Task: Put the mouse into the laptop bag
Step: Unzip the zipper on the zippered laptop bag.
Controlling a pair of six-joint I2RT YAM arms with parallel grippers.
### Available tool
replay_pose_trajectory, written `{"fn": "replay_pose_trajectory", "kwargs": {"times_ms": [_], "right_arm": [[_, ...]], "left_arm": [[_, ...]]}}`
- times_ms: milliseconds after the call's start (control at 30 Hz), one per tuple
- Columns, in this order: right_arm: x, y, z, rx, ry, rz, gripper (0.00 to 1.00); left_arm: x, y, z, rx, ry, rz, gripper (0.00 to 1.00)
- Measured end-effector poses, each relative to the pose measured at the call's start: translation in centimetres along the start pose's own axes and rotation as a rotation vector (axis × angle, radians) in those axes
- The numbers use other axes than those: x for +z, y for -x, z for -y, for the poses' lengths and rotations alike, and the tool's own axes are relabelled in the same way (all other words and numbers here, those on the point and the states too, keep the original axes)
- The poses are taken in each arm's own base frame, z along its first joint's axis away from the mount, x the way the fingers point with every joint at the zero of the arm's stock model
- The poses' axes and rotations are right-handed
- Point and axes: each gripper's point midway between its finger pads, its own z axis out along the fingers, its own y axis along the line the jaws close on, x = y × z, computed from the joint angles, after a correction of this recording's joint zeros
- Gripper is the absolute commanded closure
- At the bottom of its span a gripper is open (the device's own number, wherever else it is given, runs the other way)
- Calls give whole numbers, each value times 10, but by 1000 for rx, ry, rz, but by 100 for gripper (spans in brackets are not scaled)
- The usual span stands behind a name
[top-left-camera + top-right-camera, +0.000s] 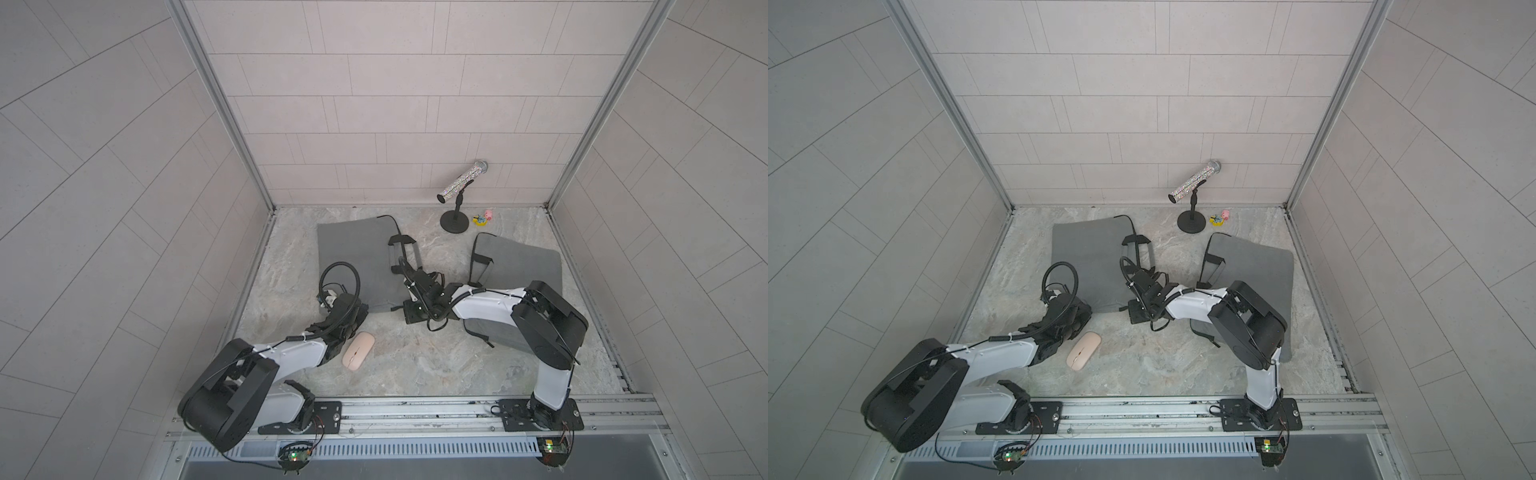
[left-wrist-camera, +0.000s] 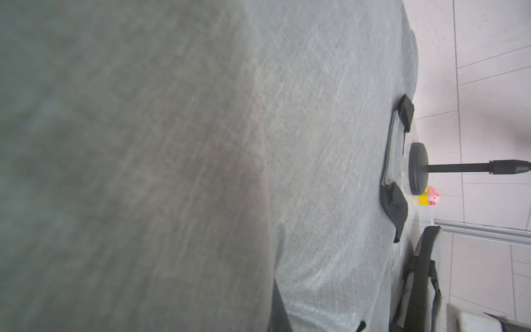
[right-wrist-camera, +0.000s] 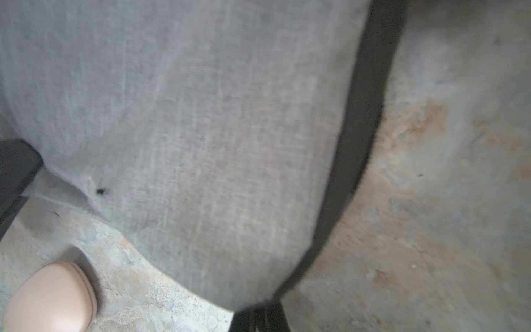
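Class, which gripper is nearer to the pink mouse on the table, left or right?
Left. The left gripper sits just beyond the mouse, at the near corner of the laptop bag. The right gripper is farther away, to the mouse's right, at that bag's near edge.

The left arm (image 1: 291,353) is bending sharply at the elbow and reaching forward, with the left hand (image 1: 332,300) sitting low and closed. The right arm (image 1: 482,305) is arching over from its base and stretching inward, and the right hand (image 1: 415,311) is pointing down, also closed.
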Motion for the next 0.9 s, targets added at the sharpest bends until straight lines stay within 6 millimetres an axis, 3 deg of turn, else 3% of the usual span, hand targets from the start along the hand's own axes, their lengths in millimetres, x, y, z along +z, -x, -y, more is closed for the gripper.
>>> {"fn": "replay_pose_trajectory", "kwargs": {"times_ms": [300,533,900], "right_arm": [[-1,-4,-5,-15,-5,-18,100],[1,-18,-28,-78,-17,-40,100],[-1,-25,-30,-72,1,-39,100]], "left_arm": [[-7,-8,9,46,-7,34,100],[-10,-5,3,58,31,54,100],[-20,0,6,71,24,72,100]]}}
